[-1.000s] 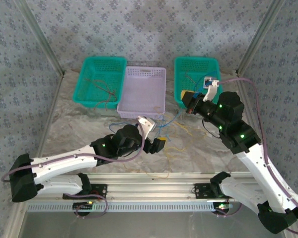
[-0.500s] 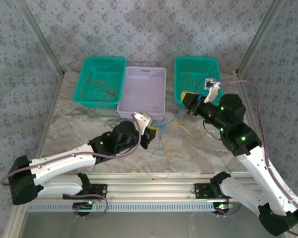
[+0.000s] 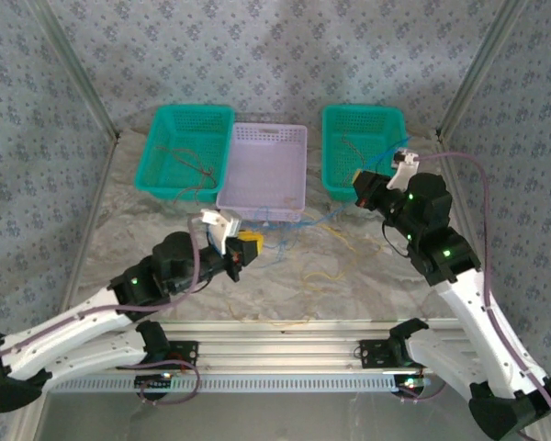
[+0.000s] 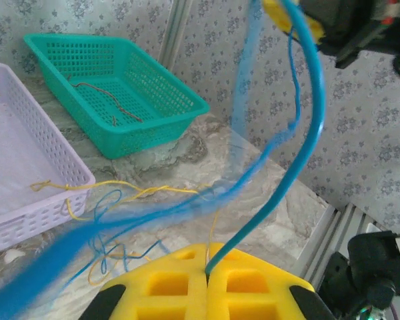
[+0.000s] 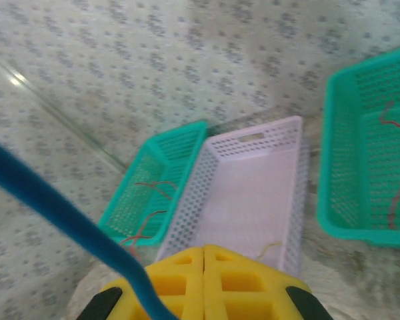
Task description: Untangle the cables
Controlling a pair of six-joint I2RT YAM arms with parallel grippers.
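The left gripper (image 3: 245, 246) hangs over the near middle of the table (image 3: 147, 239), in front of the pale purple basket (image 3: 266, 170). Its yellow pads (image 4: 167, 287) are pressed together, pinching a blue cable (image 4: 307, 133) right at the seam between them. From there the cable rises in a curve toward the right gripper (image 3: 361, 186), which sits at the near edge of the right green basket (image 3: 390, 124). The right gripper's pads (image 5: 243, 277) are also pressed together on a blue cable (image 5: 53, 207). It appears to be the same one, though the overhead view is too coarse to follow it all the way.

A tangle of loose cables (image 3: 312, 273), yellow and blue, lies on the table between the two arms. One yellow strand (image 4: 53, 187) drapes over the rim of the purple basket. A few red cables (image 3: 188, 165) lie in the left green basket (image 3: 165, 119), and some more (image 5: 393, 193) lie in the right one.
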